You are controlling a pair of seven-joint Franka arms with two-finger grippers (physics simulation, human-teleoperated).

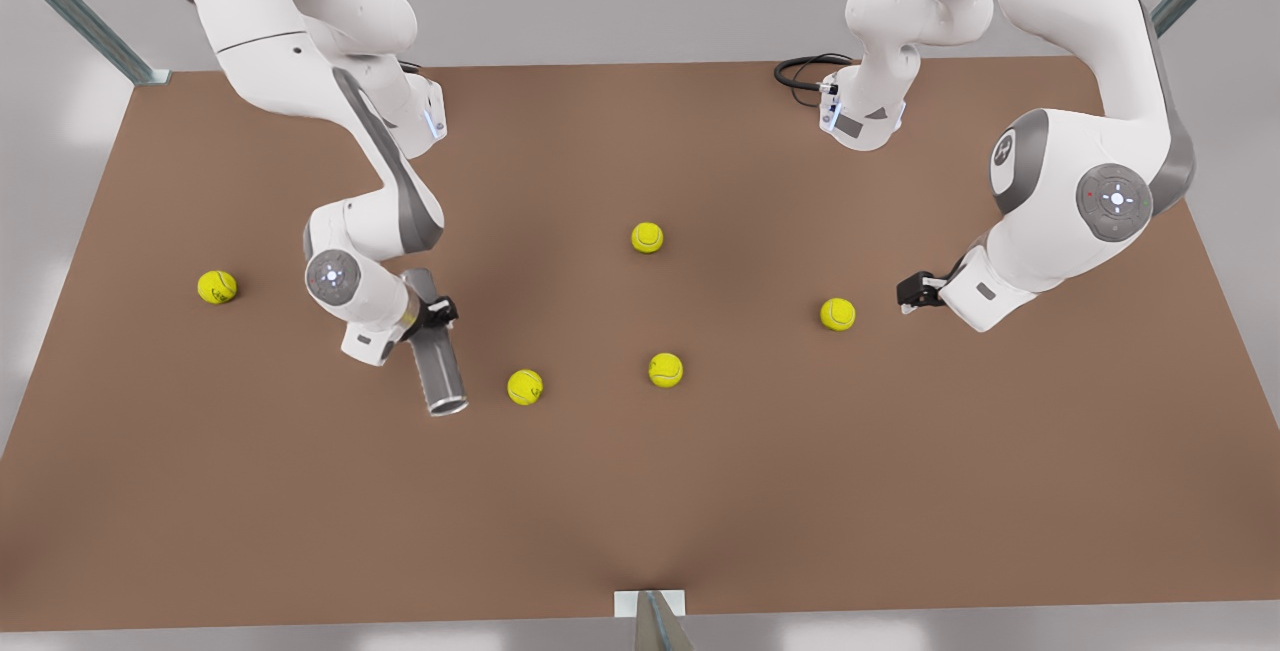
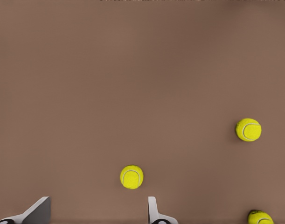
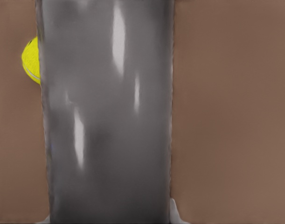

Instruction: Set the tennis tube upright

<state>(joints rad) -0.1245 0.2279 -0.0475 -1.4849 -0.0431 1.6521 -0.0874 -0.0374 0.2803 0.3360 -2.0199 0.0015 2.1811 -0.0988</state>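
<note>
Five tennis balls scattered across the brown table, right tool toward the front view's left clamped around the tilted grey tennis tube, wide bare table nearer the camera, left tool spread open, empty, beside a ball, well inside the table's edge

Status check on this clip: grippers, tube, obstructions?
Right gripper shut on the tennis tube, which is lying tilted, not upright. Left gripper open, waiting near a tennis ball. Another ball sits close beside the tube's rim.
</note>
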